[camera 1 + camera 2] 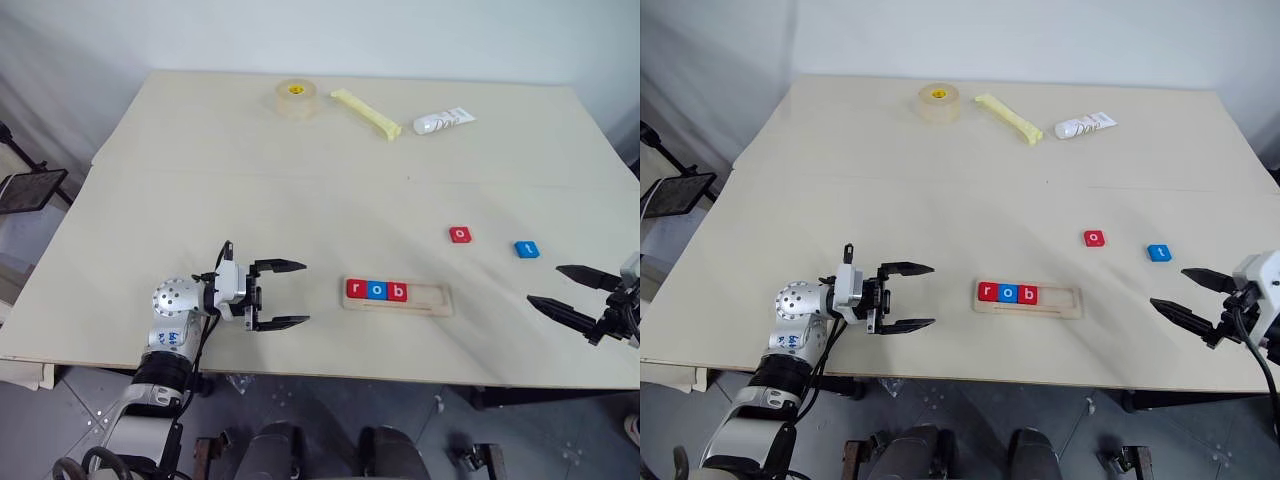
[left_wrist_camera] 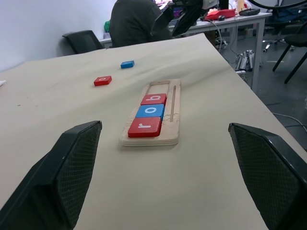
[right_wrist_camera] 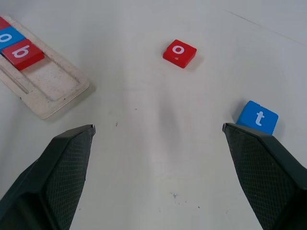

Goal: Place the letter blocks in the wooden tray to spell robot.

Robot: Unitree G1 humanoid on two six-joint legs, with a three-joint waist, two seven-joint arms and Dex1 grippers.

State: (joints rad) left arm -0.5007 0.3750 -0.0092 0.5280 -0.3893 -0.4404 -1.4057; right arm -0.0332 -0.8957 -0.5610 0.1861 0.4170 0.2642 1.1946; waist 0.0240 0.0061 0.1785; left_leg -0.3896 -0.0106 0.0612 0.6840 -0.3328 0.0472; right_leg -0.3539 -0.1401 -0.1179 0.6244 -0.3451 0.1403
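3 blocks, r, o, b, sit in the wooden tray (image 1: 397,297); the red o block (image 1: 460,234) and blue t block (image 1: 527,249) lie loose at its 2 o'clock. Both the right gripper (image 1: 565,288) and left gripper (image 1: 283,294) stand apart, empty. Risk: grabbing t first breaks the order, or nudges o away.

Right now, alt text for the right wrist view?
Open right pincer hovers over a pale table, a red square "o" tile ahead and a blue "t" tile beside one finger. A pale wooden tray holds a red "b" tile.
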